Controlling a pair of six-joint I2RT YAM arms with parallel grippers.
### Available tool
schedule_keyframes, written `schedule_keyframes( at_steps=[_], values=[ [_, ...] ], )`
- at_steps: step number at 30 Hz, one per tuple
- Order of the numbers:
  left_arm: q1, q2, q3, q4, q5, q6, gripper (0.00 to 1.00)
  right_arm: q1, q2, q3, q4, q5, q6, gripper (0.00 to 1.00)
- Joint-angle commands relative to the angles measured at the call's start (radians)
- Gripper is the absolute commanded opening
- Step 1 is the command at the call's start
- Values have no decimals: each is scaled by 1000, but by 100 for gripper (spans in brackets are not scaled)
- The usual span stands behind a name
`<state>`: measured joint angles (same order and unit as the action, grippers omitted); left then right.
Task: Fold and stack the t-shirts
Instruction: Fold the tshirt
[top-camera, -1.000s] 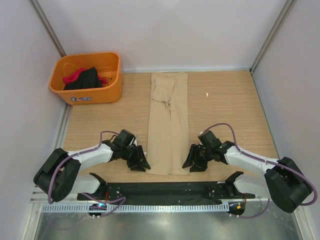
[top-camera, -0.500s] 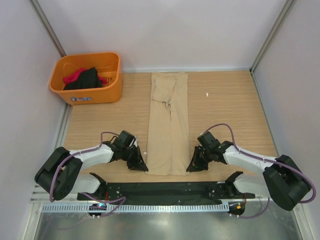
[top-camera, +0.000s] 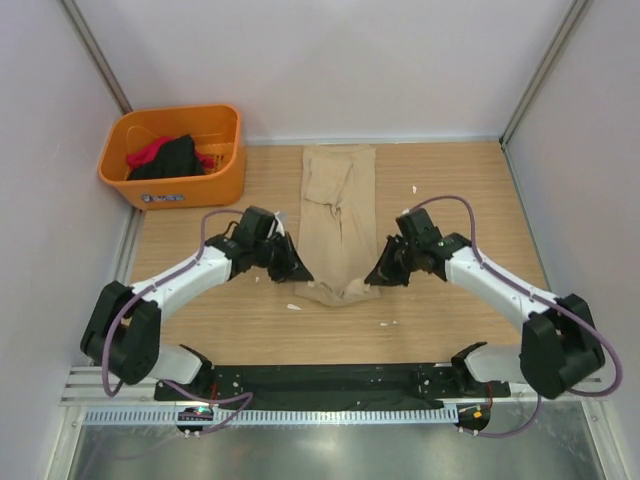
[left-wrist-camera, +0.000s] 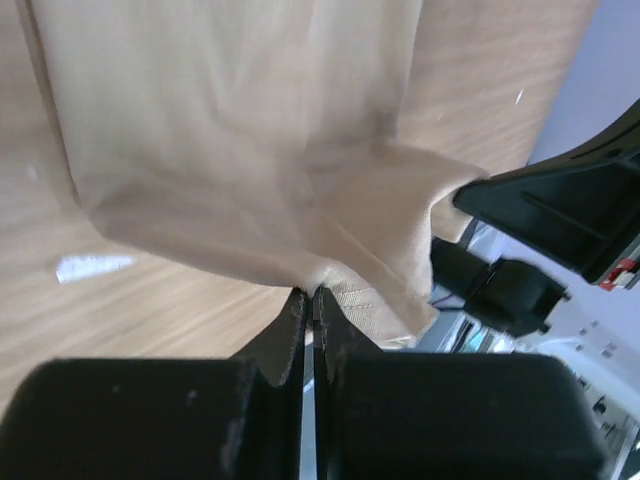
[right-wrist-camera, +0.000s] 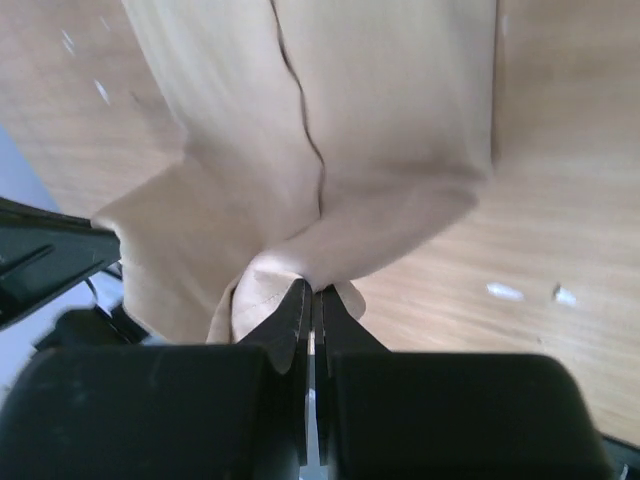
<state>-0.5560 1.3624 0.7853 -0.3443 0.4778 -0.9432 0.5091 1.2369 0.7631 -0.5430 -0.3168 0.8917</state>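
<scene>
A pair of tan trousers, folded into a long strip, lies down the middle of the table. Its near end is lifted and hangs between the two arms. My left gripper (top-camera: 300, 274) is shut on the near left corner of the tan trousers (left-wrist-camera: 240, 150). My right gripper (top-camera: 374, 277) is shut on the near right corner of the same tan trousers (right-wrist-camera: 330, 130). In both wrist views the cloth bunches at the closed fingertips. A black t-shirt (top-camera: 172, 157) and a red one (top-camera: 147, 152) lie crumpled in the basket.
An orange plastic basket (top-camera: 190, 190) stands at the back left corner of the wooden table (top-camera: 460, 200). Small white specks (top-camera: 294, 306) lie on the wood near the trousers' lifted end. Grey walls close in the left, back and right sides.
Both grippers closed on the near corners of the tan trousers, then lifted and carried their near end away from the table's front edge, toward the far end.
</scene>
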Motion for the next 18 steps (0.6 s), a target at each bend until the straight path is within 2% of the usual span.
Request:
schedule_keyframes(
  at_steps=[1, 10, 18],
  values=[
    [77, 113, 144, 4, -10, 32, 0, -69, 136, 145, -24, -21, -109, 1],
    [208, 459, 480, 28, 45, 26, 0, -234, 566, 632, -175, -59, -299, 1],
    [249, 624, 653, 21, 65, 6, 0, -303, 760, 841, -207, -137, -339, 1]
  ],
)
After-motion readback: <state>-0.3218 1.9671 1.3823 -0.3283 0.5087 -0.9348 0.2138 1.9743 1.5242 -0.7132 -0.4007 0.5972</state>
